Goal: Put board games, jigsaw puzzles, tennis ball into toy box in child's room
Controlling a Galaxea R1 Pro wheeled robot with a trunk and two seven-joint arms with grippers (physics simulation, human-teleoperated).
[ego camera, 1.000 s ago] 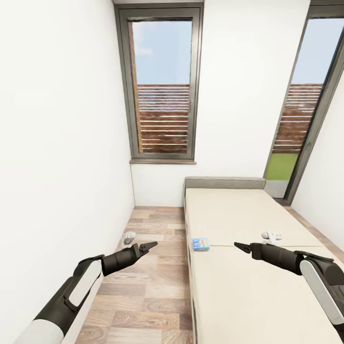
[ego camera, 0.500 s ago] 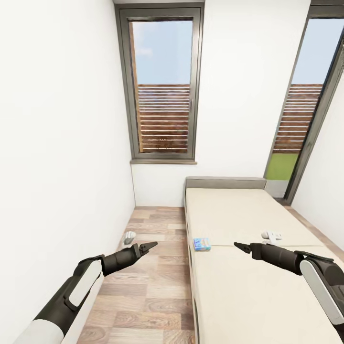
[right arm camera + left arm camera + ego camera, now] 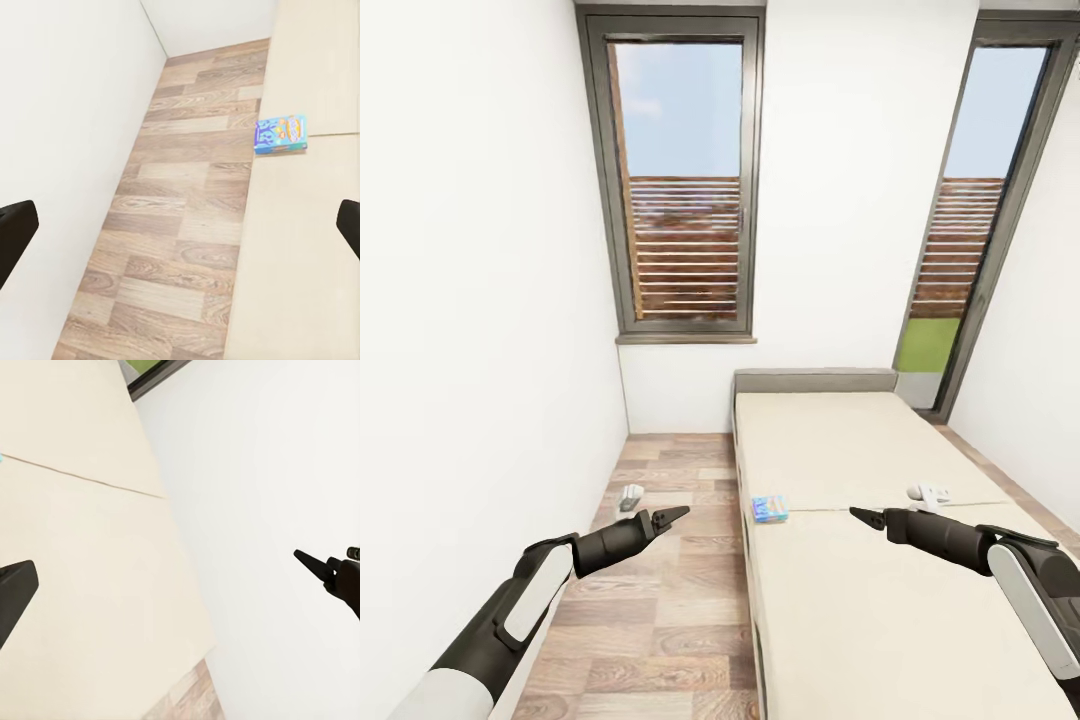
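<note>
A small blue board game (image 3: 769,509) lies flat on the bed (image 3: 830,440), close to the cream mattress's left edge; it also appears in the right wrist view, the blue board game (image 3: 281,133) beside the wood floor. My left gripper (image 3: 670,517) hangs open over the floor, left of the bed and apart from the box. To the right of the box, my right gripper (image 3: 857,515) is held open above the mattress, its fingers (image 3: 16,229) wide apart with nothing between them. From the left wrist view I see the right gripper (image 3: 301,558) against the white wall.
A small white part sits at the wrist of my right arm. A little grey-white part sits at the wrist of my left arm. Tall windows (image 3: 680,190) stand behind the grey headboard (image 3: 815,380).
The whole picture has shifted left and slightly up, so the camera has moved. Both arms keep the same pose, and the blue board game stays in place on the bed.
</note>
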